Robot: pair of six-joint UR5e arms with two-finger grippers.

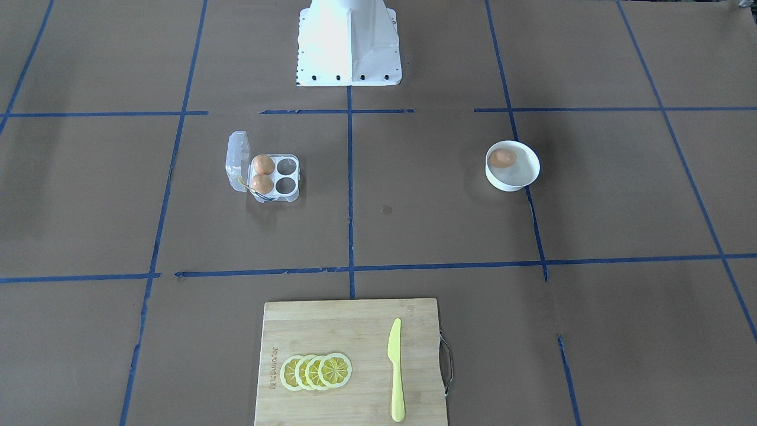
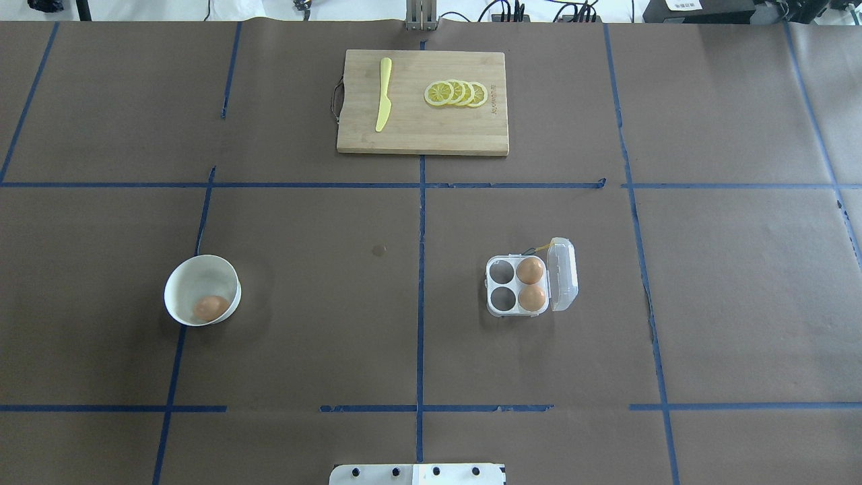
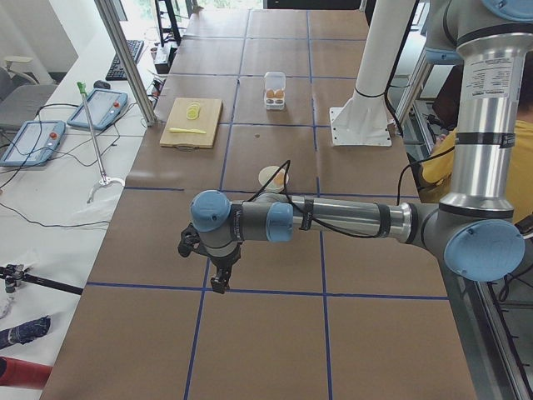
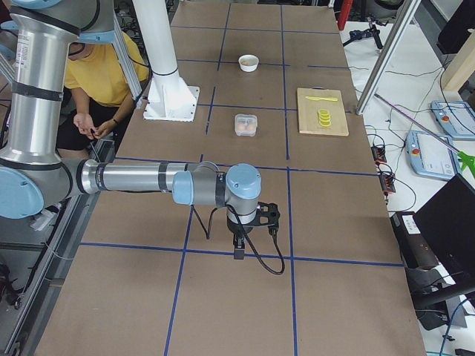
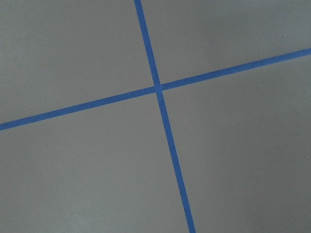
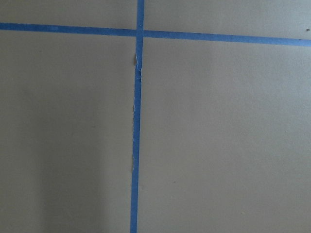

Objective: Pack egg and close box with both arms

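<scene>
Overhead exterior: smooth orange-brown egg (image 2: 211,308)

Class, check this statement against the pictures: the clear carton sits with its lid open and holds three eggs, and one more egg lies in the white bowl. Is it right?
Not quite. The carton holds only two eggs, not three; its other two cells are empty, as the overhead exterior view shows. The rest stands: its lid is open, and one more egg lies in the white bowl.
</scene>
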